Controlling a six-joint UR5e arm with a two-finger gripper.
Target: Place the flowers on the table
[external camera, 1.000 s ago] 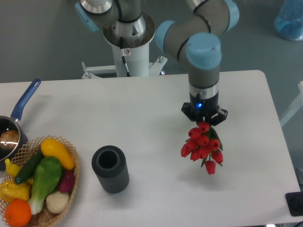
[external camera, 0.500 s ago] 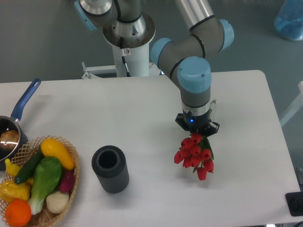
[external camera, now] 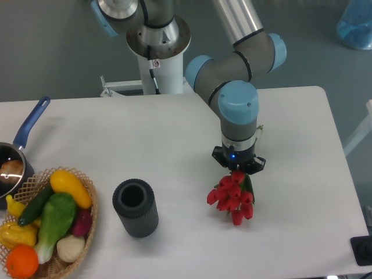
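The flowers (external camera: pixel 231 196), a bunch of red tulips with green leaves, are held roughly level in my gripper (external camera: pixel 238 167) over the right half of the white table (external camera: pixel 174 139). The gripper points straight down and is shut on the stems, which it hides; a bit of stem or leaf shows beside the wrist. The blossoms are low, close to the tabletop; I cannot tell whether they touch it.
A dark ribbed cylindrical vase (external camera: pixel 135 207) stands upright left of the flowers. A wicker basket of vegetables (external camera: pixel 49 224) sits at the front left. A blue-handled pot (external camera: pixel 14 160) sits at the left edge. The robot base (external camera: pixel 157 52) stands behind the table.
The gripper has moved down and to the left with the flowers, bringing the blossoms closer to the tabletop.
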